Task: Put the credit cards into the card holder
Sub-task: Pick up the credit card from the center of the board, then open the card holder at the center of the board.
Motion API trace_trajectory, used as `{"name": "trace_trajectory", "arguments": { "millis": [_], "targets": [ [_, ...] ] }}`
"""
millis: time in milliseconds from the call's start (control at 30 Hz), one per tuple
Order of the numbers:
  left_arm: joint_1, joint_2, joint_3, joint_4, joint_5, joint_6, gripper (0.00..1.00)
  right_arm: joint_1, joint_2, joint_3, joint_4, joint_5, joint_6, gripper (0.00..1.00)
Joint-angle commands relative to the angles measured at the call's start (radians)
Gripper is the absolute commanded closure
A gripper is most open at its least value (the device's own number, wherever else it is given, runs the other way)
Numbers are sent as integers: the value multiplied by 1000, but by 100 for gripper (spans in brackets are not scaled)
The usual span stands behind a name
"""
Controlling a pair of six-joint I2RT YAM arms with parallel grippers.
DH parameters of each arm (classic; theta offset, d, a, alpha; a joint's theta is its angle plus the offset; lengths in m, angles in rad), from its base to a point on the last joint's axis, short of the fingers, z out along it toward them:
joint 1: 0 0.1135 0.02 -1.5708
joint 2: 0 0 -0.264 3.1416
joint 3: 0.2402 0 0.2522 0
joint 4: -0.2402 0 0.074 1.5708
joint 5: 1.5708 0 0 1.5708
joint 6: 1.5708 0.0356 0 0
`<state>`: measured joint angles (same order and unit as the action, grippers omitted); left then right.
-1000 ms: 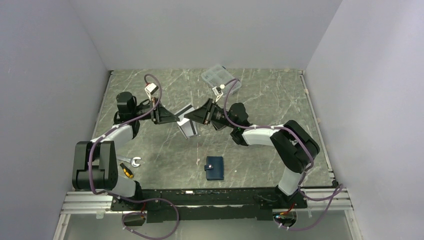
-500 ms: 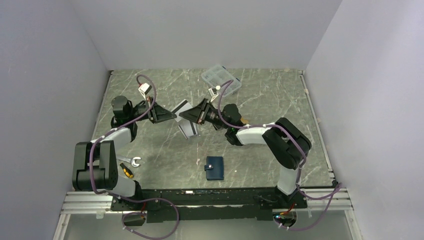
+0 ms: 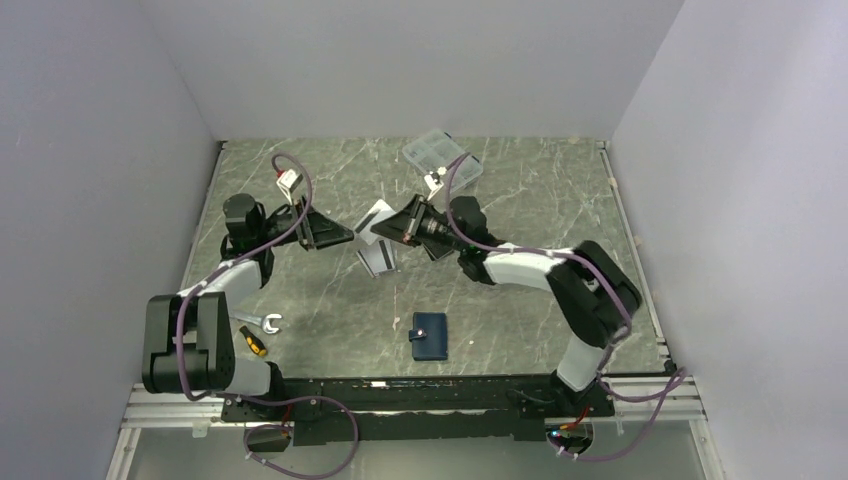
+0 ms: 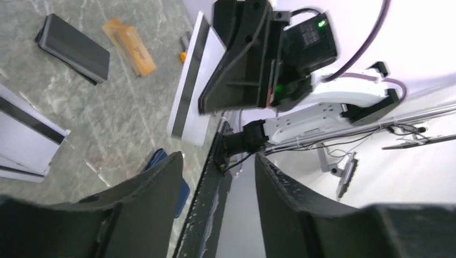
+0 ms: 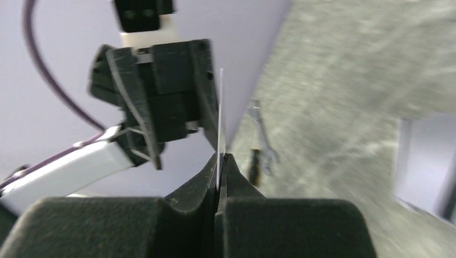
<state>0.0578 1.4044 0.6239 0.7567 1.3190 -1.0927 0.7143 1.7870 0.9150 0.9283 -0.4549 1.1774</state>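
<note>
Both arms are stretched out over the middle of the table (image 3: 540, 200), elbows bent, wrists turned in so the two grippers face each other nose to nose. The right gripper (image 3: 392, 227) is clamped tight on a silver card (image 3: 372, 214) with a dark stripe, held up off the surface on its edge. From the right wrist that card (image 5: 220, 107) is just a thin sliver rising out of the pinched fingers (image 5: 207, 172). The left gripper (image 3: 338, 234) sits just beside the card's free end, with its jaws spread wide and nothing between them. In the left wrist view both fingers (image 4: 161, 188) frame the card (image 4: 192, 91) but do not touch it. On the table below them lies a small pile of silver-grey cards (image 3: 378, 258). A black case (image 4: 72, 48) and an orange-gold block (image 4: 129, 45) lie beyond, close to each other. The card holder (image 3: 430, 335) lies closed near the front edge, well apart from both grippers, with open table between it and the cards. A clear compartment box (image 3: 440, 155) sits at the far side behind the right wrist. A wrench (image 3: 266, 322) and a screwdriver (image 3: 252, 341) lie by the left arm's base.
</note>
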Motion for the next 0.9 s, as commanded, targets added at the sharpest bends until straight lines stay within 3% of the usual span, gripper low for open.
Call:
{"name": "trace_trajectory", "arguments": {
  "millis": [0,100,267,533,600,667,700,867],
  "targets": [
    [-19,-53,38,-309,-46,276,39,-2,-255,22,-671,56,-346,100],
    [-79,-64,126,-749,-136,618,38,47,-368,31,-1070,181,-471,100],
    [-216,-33,152,-966,-229,838,38,131,-509,-83,-1359,255,-420,100],
    [-524,36,271,-1137,-462,1056,34,175,-601,-239,-1376,246,-315,100],
    [-589,57,293,-1152,-530,1079,28,174,-612,-259,-1374,241,-309,100],
    [-648,88,314,-1162,-573,1080,12,172,-616,-285,-1361,238,-302,100],
    [-679,105,325,-1171,-595,1116,10,172,-617,-297,-1350,237,-298,100],
    [-813,165,342,-1165,-740,1161,11,170,-623,-349,-1303,242,-281,100]
  ]
}}
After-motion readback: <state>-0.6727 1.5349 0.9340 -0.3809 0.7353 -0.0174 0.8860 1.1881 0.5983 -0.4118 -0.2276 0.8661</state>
